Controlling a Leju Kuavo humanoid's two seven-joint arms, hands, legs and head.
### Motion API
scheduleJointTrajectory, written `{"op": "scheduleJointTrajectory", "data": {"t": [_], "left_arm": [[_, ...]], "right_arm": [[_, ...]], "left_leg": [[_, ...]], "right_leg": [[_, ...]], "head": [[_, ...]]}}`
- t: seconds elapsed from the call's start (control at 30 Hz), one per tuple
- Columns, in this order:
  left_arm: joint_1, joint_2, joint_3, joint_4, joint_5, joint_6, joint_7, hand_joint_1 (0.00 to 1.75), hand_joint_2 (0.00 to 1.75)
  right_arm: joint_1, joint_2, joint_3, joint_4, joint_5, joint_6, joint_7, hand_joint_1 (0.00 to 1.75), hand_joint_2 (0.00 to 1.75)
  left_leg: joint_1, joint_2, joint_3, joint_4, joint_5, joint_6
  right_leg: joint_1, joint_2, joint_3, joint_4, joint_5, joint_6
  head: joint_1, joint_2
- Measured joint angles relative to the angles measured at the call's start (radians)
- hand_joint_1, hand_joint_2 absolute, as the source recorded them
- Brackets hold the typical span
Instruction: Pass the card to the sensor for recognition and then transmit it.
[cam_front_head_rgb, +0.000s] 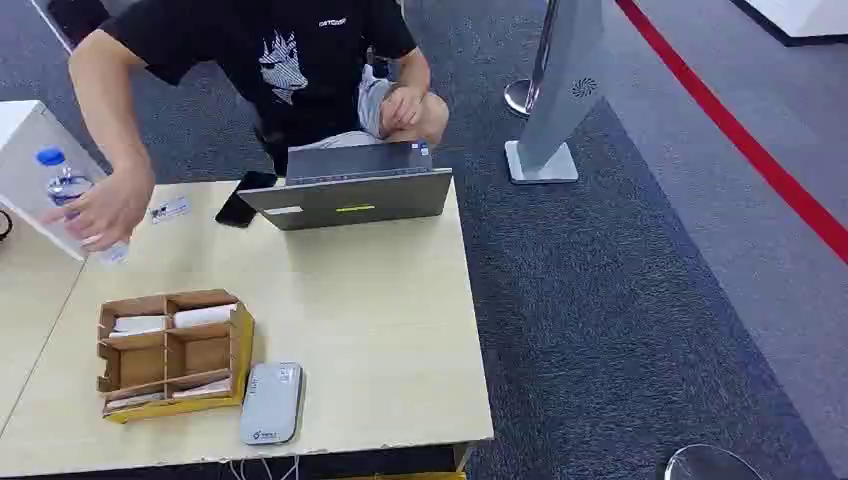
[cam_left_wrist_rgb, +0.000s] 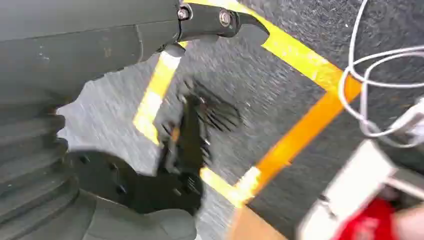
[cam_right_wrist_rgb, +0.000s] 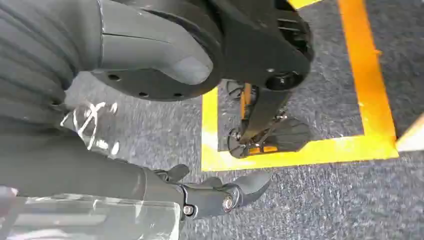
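A cardboard organizer (cam_front_head_rgb: 170, 352) stands on the light wooden table (cam_front_head_rgb: 380, 320), with white cards (cam_front_head_rgb: 203, 316) lying in its compartments. Beside it, near the table's front edge, lies the flat grey sensor (cam_front_head_rgb: 271, 402). Another small card (cam_front_head_rgb: 170, 210) rests at the table's far left, close to a person's hand. In the left wrist view my left hand (cam_left_wrist_rgb: 100, 45) hangs over carpet with its fingers (cam_left_wrist_rgb: 220, 19) stretched away from the thumb (cam_left_wrist_rgb: 145, 227), holding nothing. My right hand (cam_right_wrist_rgb: 150, 60) likewise hangs over the floor, its fingers (cam_right_wrist_rgb: 225, 195) apart from the thumb and empty.
A person in a black shirt (cam_front_head_rgb: 290, 60) sits behind the table and grips a water bottle (cam_front_head_rgb: 68, 190) at the far left. A grey laptop (cam_front_head_rgb: 350, 190) and a black phone (cam_front_head_rgb: 243, 198) lie at the back edge. A white kiosk stand (cam_front_head_rgb: 560, 90) rises on the carpet to the right.
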Motion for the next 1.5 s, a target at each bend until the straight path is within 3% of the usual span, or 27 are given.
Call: {"op": "scheduleJointTrajectory", "data": {"t": [0.27,0.5,0.63,0.67,0.7,0.8,0.83,0.9,0.93,1.17,1.5], "left_arm": [[-0.020,-0.001,0.190,0.006,0.154,-0.068,-0.095,0.00,1.75],[-0.030,0.020,0.295,0.003,0.225,-0.268,-0.227,0.00,1.75],[-0.030,0.011,0.342,-0.057,0.201,-0.354,-0.314,0.00,1.75],[-0.029,0.004,0.350,-0.085,0.189,-0.363,-0.329,0.00,1.75],[-0.024,-0.001,0.351,-0.111,0.180,-0.364,-0.336,0.00,0.00],[-0.004,-0.021,0.350,-0.201,0.164,-0.347,-0.346,0.00,0.00],[0.004,-0.024,0.348,-0.233,0.160,-0.337,-0.348,0.00,0.00],[0.020,-0.035,0.338,-0.293,0.145,-0.316,-0.355,0.00,0.00],[0.029,-0.039,0.330,-0.326,0.136,-0.304,-0.360,0.00,1.75],[0.077,-0.074,0.251,-0.548,0.051,-0.225,-0.388,0.00,1.75],[0.106,-0.085,0.090,-0.826,-0.143,-0.105,-0.407,0.00,1.75]], "right_arm": [[-0.014,0.012,-0.100,0.016,-0.095,0.044,0.004,0.00,1.75],[-0.024,0.018,-0.109,0.026,-0.094,0.054,0.026,0.00,1.75],[-0.028,0.026,-0.110,0.030,-0.079,0.039,0.039,0.00,1.75],[-0.028,0.029,-0.110,0.031,-0.079,0.035,0.039,0.00,0.00],[-0.029,0.029,-0.110,0.032,-0.077,0.034,0.041,0.00,0.00],[-0.029,0.033,-0.110,0.034,-0.068,0.031,0.045,0.00,0.00],[-0.029,0.033,-0.110,0.034,-0.067,0.028,0.047,0.00,1.75],[-0.029,0.036,-0.110,0.034,-0.064,0.021,0.051,0.00,1.75],[-0.030,0.037,-0.110,0.034,-0.062,0.019,0.054,0.00,1.75],[-0.030,0.044,-0.110,0.035,-0.046,0.008,0.066,0.00,1.75],[-0.031,0.050,-0.110,0.039,-0.024,-0.002,0.082,0.00,1.75]], "left_leg": [[0.000,0.000,0.000,0.000,0.000,0.000],[0.000,0.000,0.000,0.000,0.000,0.000],[0.000,0.000,0.000,0.000,0.000,0.000],[0.000,0.000,0.000,0.000,0.000,0.000],[0.000,0.000,0.000,0.000,0.000,0.000],[0.000,0.000,0.000,0.000,0.000,0.000],[0.000,0.000,0.000,0.000,0.000,0.000],[0.000,0.000,0.000,0.000,0.000,0.000],[0.000,0.000,0.000,0.000,0.000,0.000],[0.000,0.000,0.000,0.000,0.000,0.000],[0.000,0.000,0.000,0.000,0.000,0.000]], "right_leg": [[0.000,0.000,0.000,0.000,0.000,0.000],[0.000,0.000,0.000,0.000,0.000,0.000],[0.000,0.000,0.000,0.000,0.000,0.000],[0.000,0.000,0.000,0.000,0.000,0.000],[0.000,0.000,0.000,0.000,0.000,0.000],[0.000,0.000,0.000,0.000,0.000,0.000],[0.000,0.000,0.000,0.000,0.000,0.000],[0.000,0.000,0.000,0.000,0.000,0.000],[0.000,0.000,0.000,0.000,0.000,0.000],[0.000,0.000,0.000,0.000,0.000,0.000],[0.000,0.000,0.000,0.000,0.000,0.000]], "head": [[0.000,0.000],[0.001,0.000],[0.001,0.000],[0.000,0.000],[0.000,0.000],[0.000,0.000],[0.001,0.000],[0.000,0.000],[0.000,0.000],[0.000,0.000],[0.000,0.000]]}}
